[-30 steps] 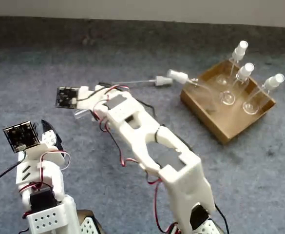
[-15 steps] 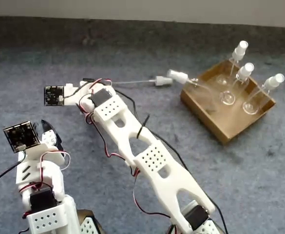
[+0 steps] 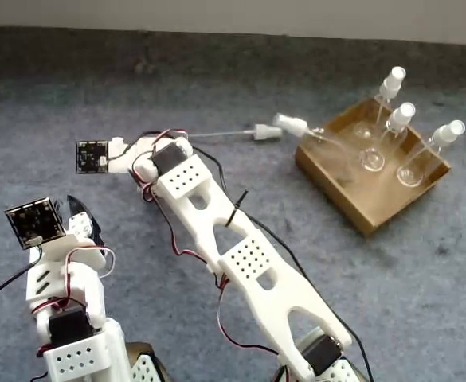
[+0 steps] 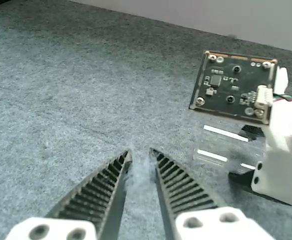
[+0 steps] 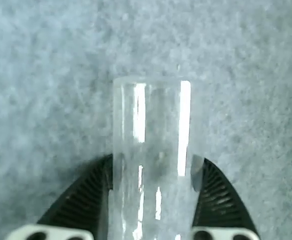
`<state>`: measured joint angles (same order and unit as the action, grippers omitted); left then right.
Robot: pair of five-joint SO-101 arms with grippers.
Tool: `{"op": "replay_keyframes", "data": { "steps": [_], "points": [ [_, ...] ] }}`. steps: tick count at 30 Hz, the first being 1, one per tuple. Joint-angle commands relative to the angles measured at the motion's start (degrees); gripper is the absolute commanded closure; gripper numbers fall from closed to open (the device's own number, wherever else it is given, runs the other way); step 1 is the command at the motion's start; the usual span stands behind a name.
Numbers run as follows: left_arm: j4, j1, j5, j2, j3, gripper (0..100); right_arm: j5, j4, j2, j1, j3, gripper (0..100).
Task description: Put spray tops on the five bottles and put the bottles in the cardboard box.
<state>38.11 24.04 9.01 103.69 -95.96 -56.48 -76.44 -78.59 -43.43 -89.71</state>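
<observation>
1. Right gripper [image 5: 153, 161] is clamped on a clear bottle [image 5: 150, 115]. Both black toothed jaws press flat against its sides. The bottle body runs straight out past the fingertips, low over the grey carpet [image 5: 46, 60].
2. In the high view the right arm [image 3: 240, 255] stretches diagonally from the near edge to left of centre. Its wrist camera board [image 3: 93, 157] is at the far end. That puts the held bottle well apart from the cardboard box [image 3: 352, 203].
3. Left gripper [image 4: 140, 151] has its jaws parted by a narrow gap, with carpet showing through. It hangs over the carpet at near left. From its wrist view, the held bottle lies ahead and off to one side of its tips, beneath the right arm's camera board, near but not touching.
4. 1 loose spray top [image 3: 262, 133] lies on the carpet just beside the box's left corner. Its thin dip tube [image 3: 213, 135] points toward the right wrist. It sits between the held bottle and the box.
5. The box is at far right and holds 3 capped bottles standing, at [image 3: 392, 82], [image 3: 400, 117] and [image 3: 448, 131].
6. A 4th capped bottle [image 3: 296, 126] leans over the box's left wall. Its white top sticks out, close to the loose spray top.
</observation>
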Motion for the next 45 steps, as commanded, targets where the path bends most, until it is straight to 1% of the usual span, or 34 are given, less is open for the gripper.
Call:
{"op": "replay_keyframes", "data": {
  "steps": [1,4,8,15,24,30,35,41,45],
  "points": [
    [-1.23,1.01,0.26,0.40,-1.19,99,-0.70,-11.30,0.31,2.51,-7.87,90.2],
    [-1.23,0.92,0.26,0.40,-1.19,99,-0.70,-17.89,1.63,3.30,-13.14,90.2],
    [-1.23,0.92,0.26,0.31,-1.19,99,-0.70,-24.31,3.91,4.88,-12.35,90.2],
    [-1.23,0.92,0.26,0.31,-1.19,99,-0.44,-24.84,7.78,9.10,-12.18,90.3],
    [-1.23,0.92,0.26,0.31,-1.19,99,-0.09,-24.92,14.90,9.27,-12.18,90.3],
    [-1.23,0.84,0.26,0.31,-1.19,99,10.29,-24.92,23.78,9.54,-12.18,90.3],
    [-1.14,0.75,0.26,0.31,-1.19,99,16.26,-24.92,31.25,9.63,-12.18,90.3],
    [-1.14,0.66,0.26,0.31,-1.19,99,17.49,-25.01,41.01,9.63,-12.00,90.3],
    [-1.14,0.66,0.26,0.31,-1.19,99,17.49,-25.01,45.76,11.21,-12.00,90.3]
  ]
}}
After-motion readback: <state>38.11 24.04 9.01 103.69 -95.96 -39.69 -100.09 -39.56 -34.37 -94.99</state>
